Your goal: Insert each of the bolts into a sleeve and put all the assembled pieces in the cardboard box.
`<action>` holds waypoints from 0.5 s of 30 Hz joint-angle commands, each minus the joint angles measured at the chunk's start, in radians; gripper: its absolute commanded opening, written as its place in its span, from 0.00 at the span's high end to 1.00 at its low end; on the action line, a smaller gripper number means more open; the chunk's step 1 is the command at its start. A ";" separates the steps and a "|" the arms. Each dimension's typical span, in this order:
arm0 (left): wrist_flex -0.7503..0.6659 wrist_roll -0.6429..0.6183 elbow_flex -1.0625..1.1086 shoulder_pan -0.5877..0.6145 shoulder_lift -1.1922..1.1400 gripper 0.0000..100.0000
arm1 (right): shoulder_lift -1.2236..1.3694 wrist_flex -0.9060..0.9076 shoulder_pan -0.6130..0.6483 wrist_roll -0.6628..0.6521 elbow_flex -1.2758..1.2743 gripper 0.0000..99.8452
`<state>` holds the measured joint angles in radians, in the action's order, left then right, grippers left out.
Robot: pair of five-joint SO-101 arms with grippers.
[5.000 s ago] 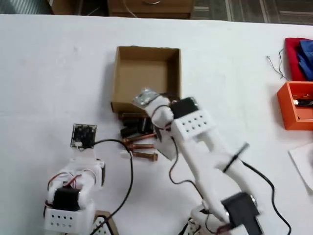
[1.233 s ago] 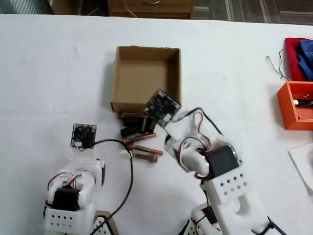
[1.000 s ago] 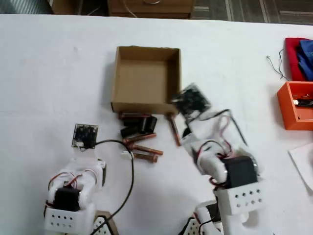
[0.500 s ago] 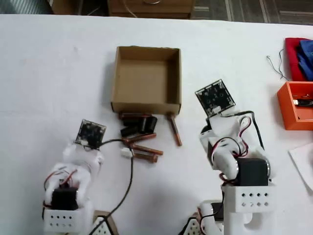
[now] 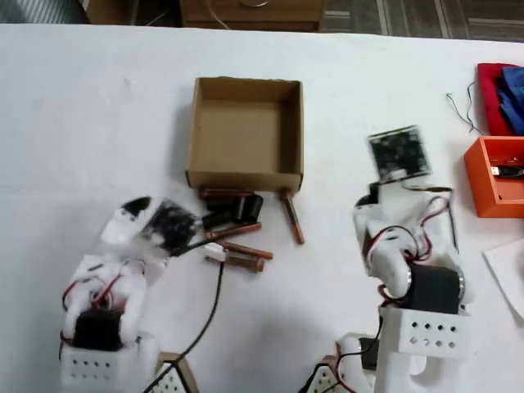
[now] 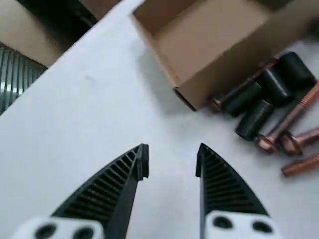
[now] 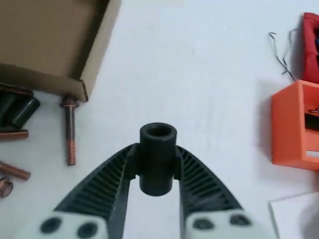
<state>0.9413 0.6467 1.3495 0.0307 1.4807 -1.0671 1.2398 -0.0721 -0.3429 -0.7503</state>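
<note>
Left end effector [image 6: 172, 160]: released, ribbed black fingers [image 6: 114, 191] apart over the white worktop [image 5: 98, 106], just short of the pile.
Pile: smooth black sleeves [image 5: 233, 209] and coppery threaded bolts [image 5: 239, 247] lie flat by the cardboard box [image 5: 246, 178] front wall.
Lone bolt [image 5: 292, 217]: head at the box corner, shank toward the worktop's near edge.
Right end effector [image 7: 157, 152]: grasping one black sleeve [image 7: 157, 167], long axis along the fingers, bore open at the tips.
</note>
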 commanded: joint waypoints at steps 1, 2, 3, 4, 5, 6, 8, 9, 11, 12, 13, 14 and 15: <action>0.097 0.081 -0.236 -0.123 -0.382 0.82 | -0.018 -0.035 -0.073 0.011 0.043 0.98; 0.147 0.092 -0.314 -0.164 -0.471 0.82 | -0.021 -0.035 -0.090 0.011 0.043 0.98; 0.195 0.089 -0.400 -0.207 -0.562 0.82 | -0.022 -0.031 -0.110 0.011 0.041 0.98; 0.239 0.089 -0.479 -0.247 -0.641 0.82 | -0.022 -0.030 -0.134 0.011 0.040 0.98; 0.281 0.089 -0.555 -0.292 -0.723 0.82 | -0.022 -0.028 -0.165 0.011 0.040 0.98; 0.311 0.091 -0.616 -0.331 -0.796 0.82 | -0.022 -0.028 -0.202 0.011 0.040 0.98; 0.339 0.095 -0.696 -0.393 -0.927 0.82 | -0.022 -0.028 -0.280 0.011 0.041 0.98; 0.339 0.097 -0.720 -0.419 -0.988 0.82 | -0.022 -0.028 -0.317 0.011 0.043 0.98; 0.339 0.098 -0.756 -0.466 -1.105 0.82 | -0.022 -0.028 -0.378 0.002 0.043 0.98; 0.336 0.100 -0.768 -0.489 -1.157 0.82 | -0.022 -0.028 -0.400 -0.020 0.043 0.98; 0.325 0.100 -0.777 -0.508 -1.204 0.82 | -0.022 -0.028 -0.420 -0.040 0.043 0.98; 0.313 0.100 -0.783 -0.522 -1.247 0.82 | -0.022 -0.028 -0.437 -0.052 0.043 0.98; 0.296 0.101 -0.789 -0.534 -1.290 0.82 | -0.022 -0.028 -0.453 -0.060 0.043 0.98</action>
<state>1.2666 0.7403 0.6176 -0.4526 0.3007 -1.0671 1.2306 -0.4710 -0.3751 -0.7503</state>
